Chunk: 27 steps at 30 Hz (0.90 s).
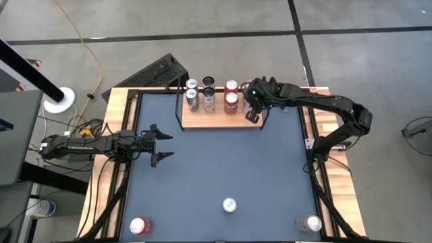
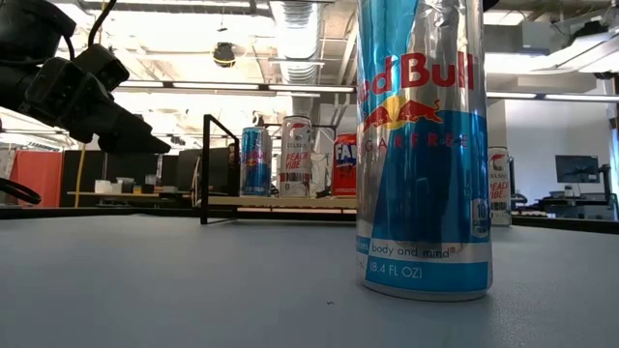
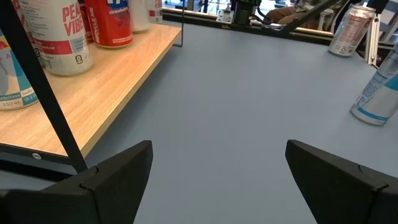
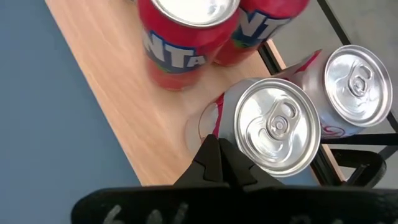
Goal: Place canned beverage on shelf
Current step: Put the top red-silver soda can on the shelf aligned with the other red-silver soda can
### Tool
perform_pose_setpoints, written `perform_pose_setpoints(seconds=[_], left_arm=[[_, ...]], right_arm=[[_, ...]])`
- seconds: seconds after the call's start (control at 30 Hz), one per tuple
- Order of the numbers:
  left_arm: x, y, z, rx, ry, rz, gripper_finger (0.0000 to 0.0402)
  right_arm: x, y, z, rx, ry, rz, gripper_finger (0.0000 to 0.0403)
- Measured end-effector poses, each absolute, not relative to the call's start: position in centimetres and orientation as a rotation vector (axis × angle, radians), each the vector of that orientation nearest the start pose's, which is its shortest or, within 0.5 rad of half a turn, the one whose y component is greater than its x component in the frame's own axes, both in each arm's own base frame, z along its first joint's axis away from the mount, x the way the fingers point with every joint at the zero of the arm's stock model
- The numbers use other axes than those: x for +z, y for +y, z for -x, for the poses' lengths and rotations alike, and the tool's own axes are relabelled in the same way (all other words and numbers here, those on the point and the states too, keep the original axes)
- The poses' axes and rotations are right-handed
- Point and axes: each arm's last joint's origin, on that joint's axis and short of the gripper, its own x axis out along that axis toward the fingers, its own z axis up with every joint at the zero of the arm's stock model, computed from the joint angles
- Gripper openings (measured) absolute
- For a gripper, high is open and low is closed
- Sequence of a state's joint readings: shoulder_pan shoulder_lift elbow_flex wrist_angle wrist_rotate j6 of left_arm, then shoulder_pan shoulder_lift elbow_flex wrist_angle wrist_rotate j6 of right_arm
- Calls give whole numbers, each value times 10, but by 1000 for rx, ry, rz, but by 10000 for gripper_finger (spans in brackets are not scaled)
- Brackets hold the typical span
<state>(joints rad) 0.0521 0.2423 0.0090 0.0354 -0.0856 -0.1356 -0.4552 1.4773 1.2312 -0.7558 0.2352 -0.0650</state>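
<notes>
Six cans stood in two rows on the shelf (image 1: 223, 120), a light-wood board with black wire side frames at the far edge of the dark-blue table (image 1: 223, 162): two blue cans (image 1: 192, 100), a dark-topped can (image 1: 208, 82) behind a white can (image 1: 209, 100), and two red cans (image 1: 231, 101). Three more cans remained on the table along its near edge, well apart from each other: a red can (image 1: 138, 225) at the left corner, a blue-and-silver can (image 1: 229, 205) near the middle, and a silver can (image 1: 310, 223) at the right corner. The right gripper (image 1: 254, 113) hung over the shelf's right end, just beside the red cans, its fingers pressed together and empty; seen from its wrist, two further silver-topped cans (image 4: 277, 127) stood by the wire frame. The left gripper (image 1: 160, 145) hovered above the table's left side, near the shelf's left end, fingers spread wide and holding nothing.
</notes>
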Motion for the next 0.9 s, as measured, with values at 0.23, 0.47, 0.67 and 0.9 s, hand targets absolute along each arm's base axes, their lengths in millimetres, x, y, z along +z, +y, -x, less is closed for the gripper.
perform_pose_setpoints(seconds=[0.23, 0.47, 0.67, 0.9], left_arm=[[150, 8, -110, 150, 188, 132, 357], [150, 8, -110, 150, 188, 132, 357], [150, 8, -110, 150, 188, 132, 357], [150, 8, -110, 150, 189, 132, 357]], right_arm=[[285, -139, -267, -595, 1023, -40, 0], [285, -137, -269, -577, 1006, -44, 0], [285, -130, -272, -523, 1001, -50, 0], [284, -130, -271, -519, 1017, -52, 0]])
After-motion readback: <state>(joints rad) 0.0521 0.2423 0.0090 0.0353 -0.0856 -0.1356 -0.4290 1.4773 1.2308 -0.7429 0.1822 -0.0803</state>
